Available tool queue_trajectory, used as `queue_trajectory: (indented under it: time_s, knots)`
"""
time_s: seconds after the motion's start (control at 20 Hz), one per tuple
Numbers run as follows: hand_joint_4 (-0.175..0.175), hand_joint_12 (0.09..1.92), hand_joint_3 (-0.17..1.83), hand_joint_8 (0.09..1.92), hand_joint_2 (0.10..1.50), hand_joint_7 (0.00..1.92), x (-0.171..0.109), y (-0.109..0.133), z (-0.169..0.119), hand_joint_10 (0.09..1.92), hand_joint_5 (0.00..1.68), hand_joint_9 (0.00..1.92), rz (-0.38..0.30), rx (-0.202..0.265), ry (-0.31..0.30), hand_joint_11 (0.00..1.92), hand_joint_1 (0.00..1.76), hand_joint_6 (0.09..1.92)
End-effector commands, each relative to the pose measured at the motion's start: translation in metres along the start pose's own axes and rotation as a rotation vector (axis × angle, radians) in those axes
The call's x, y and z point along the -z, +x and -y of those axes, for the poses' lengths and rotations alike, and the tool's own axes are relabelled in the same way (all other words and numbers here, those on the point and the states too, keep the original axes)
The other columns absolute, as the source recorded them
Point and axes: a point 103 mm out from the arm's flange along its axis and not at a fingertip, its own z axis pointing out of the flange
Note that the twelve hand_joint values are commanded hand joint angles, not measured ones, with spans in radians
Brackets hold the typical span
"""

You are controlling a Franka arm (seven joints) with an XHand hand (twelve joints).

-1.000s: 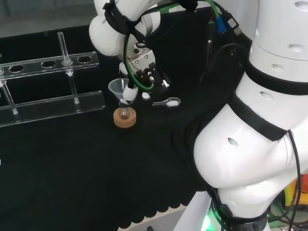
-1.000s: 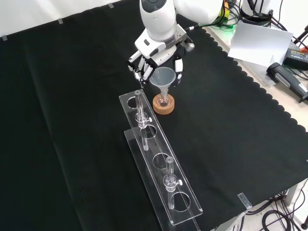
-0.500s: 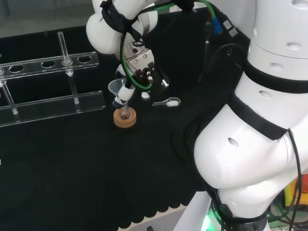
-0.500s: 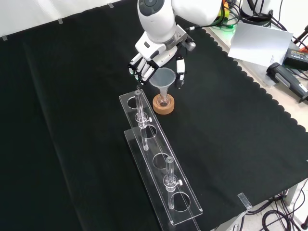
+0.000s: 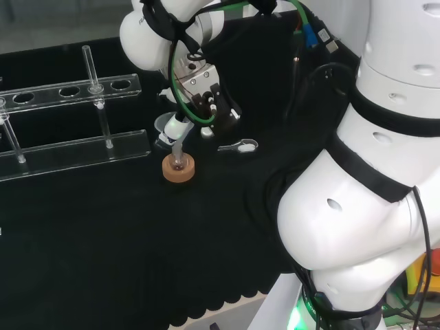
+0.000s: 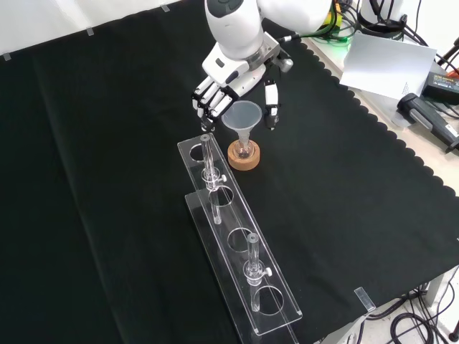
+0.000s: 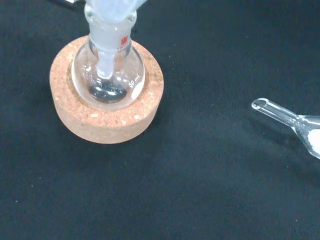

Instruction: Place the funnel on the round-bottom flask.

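Fingers of the hand (image 6: 237, 75) have spread and lifted off the funnel (image 6: 244, 117), which now stands free in the round-bottom flask (image 7: 107, 75) on its cork ring (image 6: 244, 158); placement looks done.

You're working at a lab bench. Under the hand (image 6: 233, 75) a black cloth (image 6: 93, 179) covers the whole surface, and just below the fingers a small round-bottom flask (image 7: 107, 75) sits in a cork ring (image 7: 105, 112), a clear funnel (image 6: 244, 116) standing in its neck. Close beside the hand lies a little glass scoop (image 5: 238, 145). Nearer the front camera than the hand, you have a clear plastic rack (image 6: 237, 244) with round holes, holding glass tubes (image 6: 209, 161). Cables (image 6: 401, 315) and electronic gear (image 6: 434, 118) crowd the bench's edge, well away from the hand.
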Motion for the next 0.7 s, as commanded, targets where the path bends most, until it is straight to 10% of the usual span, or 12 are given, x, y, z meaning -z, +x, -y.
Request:
queue_trajectory:
  time_s: [0.05, 0.7]
  knots:
    - [-0.034, 0.95, 0.08, 0.09, 0.63, 0.41, 0.018, -0.005, 0.008, 0.73, 0.03, 0.17, -0.022, 0.017, -0.015, 0.00, 0.42, 0.09]
    - [-0.027, 0.89, 0.05, 0.09, 0.62, 0.40, 0.062, -0.035, 0.026, 0.76, 0.07, 0.13, -0.072, -0.007, -0.122, 0.00, 0.37, 0.09]
